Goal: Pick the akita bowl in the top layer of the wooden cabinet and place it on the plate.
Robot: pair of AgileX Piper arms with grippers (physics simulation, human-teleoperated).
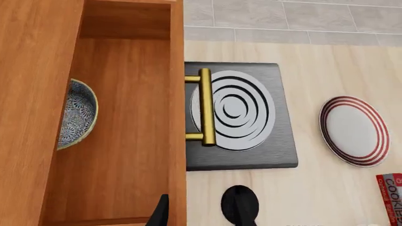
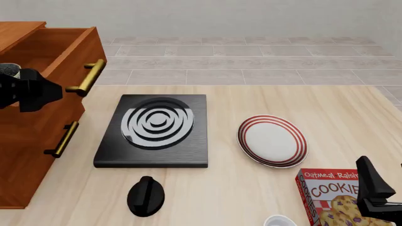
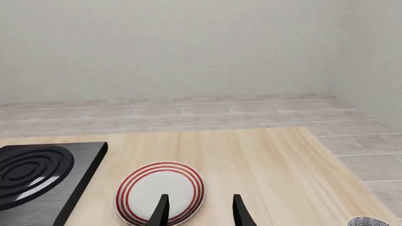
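The left claw (image 2: 28, 89), grip unclear, is at the front panel of the open reddish-brown wooden top drawer (image 1: 125, 141), away from the speckled akita bowl (image 1: 76, 114); the right claw (image 3: 199, 207) waits released.

Illumination was bright, even and diffuse. All renders were sharp, without blur, glare or edge distortion. Only faint soft shadows lay beside the stove slab (image 2: 154, 132) base.

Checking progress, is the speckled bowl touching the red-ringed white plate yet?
Apart. The left wrist view shows the speckled bowl inside the open wooden drawer, the plate across the table.
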